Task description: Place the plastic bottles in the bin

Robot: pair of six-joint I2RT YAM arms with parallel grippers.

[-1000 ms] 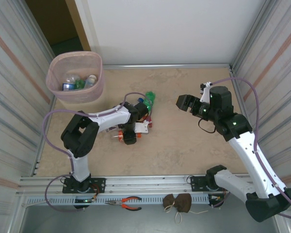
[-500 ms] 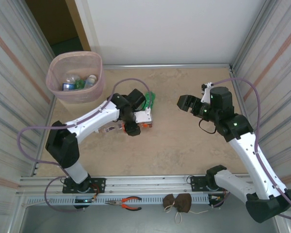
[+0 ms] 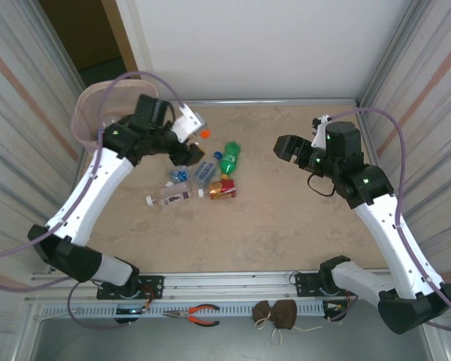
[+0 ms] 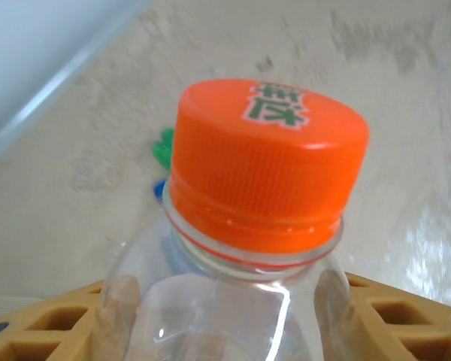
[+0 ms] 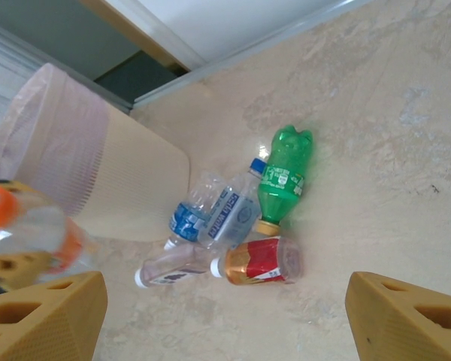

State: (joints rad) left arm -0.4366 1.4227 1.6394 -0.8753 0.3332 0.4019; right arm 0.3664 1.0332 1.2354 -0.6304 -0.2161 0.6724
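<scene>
Plastic bottle point(image 4: 218, 308), orange-capped, clamped in left jaws; right jaws wide apart.

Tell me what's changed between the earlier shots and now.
The left arm lifted off the bottle pile and swung back and to the left toward the bin. Its jaws are closed on a clear orange-capped bottle, carried clear of the table. The right arm barely shifted, and its jaws are open with nothing in them. The green bottle stayed where it lay.
</scene>
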